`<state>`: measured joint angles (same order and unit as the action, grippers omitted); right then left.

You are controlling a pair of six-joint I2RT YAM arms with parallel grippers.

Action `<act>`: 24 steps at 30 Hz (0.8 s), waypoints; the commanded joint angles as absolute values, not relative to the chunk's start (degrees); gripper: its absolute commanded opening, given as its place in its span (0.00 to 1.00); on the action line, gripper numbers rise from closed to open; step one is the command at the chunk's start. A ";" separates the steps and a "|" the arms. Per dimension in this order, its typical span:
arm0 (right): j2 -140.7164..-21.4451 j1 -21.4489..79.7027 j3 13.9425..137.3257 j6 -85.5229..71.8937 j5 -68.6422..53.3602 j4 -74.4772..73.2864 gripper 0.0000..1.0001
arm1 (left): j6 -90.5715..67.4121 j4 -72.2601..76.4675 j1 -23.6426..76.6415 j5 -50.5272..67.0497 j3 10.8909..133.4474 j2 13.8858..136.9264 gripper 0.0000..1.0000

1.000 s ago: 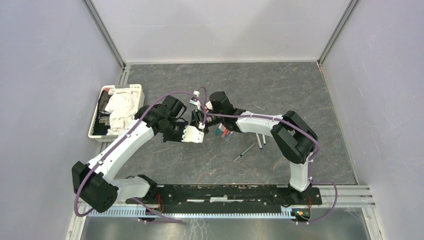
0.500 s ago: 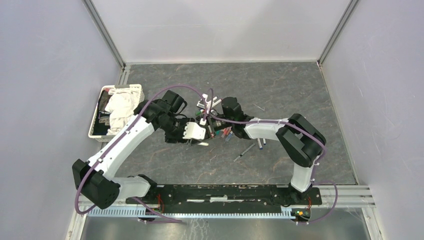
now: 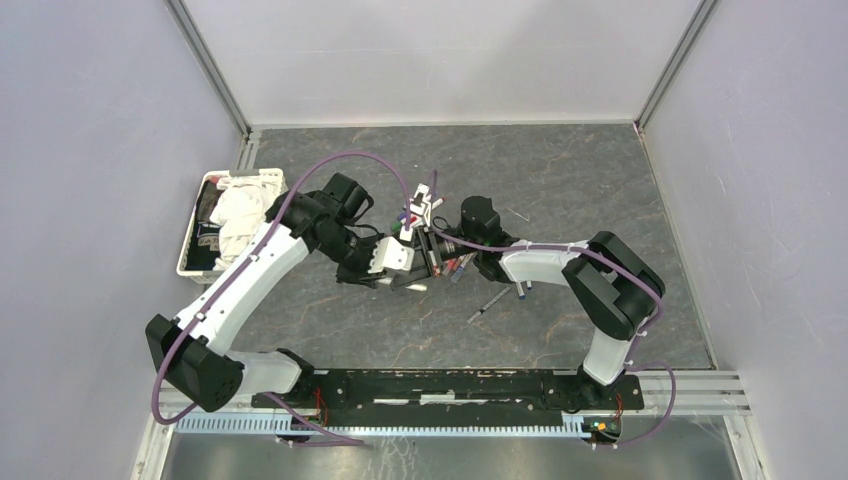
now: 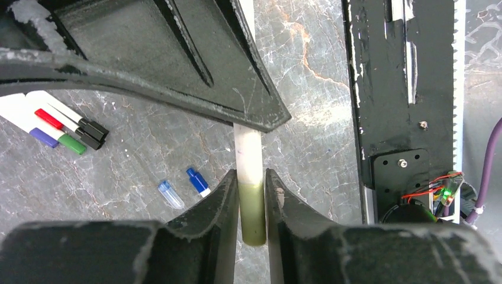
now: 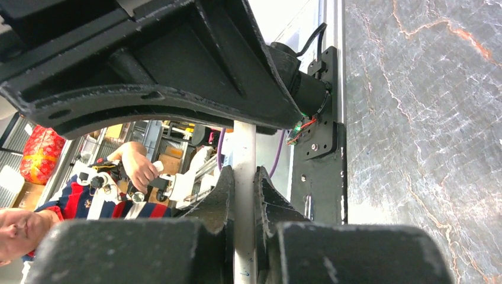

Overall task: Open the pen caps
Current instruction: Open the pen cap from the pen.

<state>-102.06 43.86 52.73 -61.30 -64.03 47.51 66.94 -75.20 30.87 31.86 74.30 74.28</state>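
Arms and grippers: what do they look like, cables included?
The left arm and right arm have white links between bulky black joints, each trailed by a purple cable. The left gripper has black, wedge-shaped fingers scuffed white at the edges.

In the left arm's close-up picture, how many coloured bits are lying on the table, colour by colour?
Red pen end: 1
Purple pen end: 1
Green pen end: 1
Black pen ends: 2
Dark blue loose piece: 1
Pale blue loose piece: 1
Total: 7
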 commanded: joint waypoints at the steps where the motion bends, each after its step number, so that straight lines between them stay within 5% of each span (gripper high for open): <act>1: -99.76 43.21 51.55 -61.33 -65.46 51.12 0.00 | 66.12 -76.37 30.68 32.32 75.48 73.71 0.28; 7: -100.25 43.36 52.95 -58.98 -64.11 47.04 0.00 | 66.39 -75.06 30.76 32.26 75.61 73.69 0.16; 11: -101.36 44.30 55.64 -58.97 -63.46 46.32 0.24 | 66.35 -74.80 30.76 33.61 75.47 74.54 0.03; 14: -102.85 45.66 58.40 -58.79 -63.69 45.59 0.32 | 66.32 -74.37 30.76 32.62 75.07 74.71 0.02; 24: -104.13 47.11 57.93 -58.16 -65.10 45.71 0.32 | 65.85 -72.34 30.76 30.19 73.82 73.57 0.02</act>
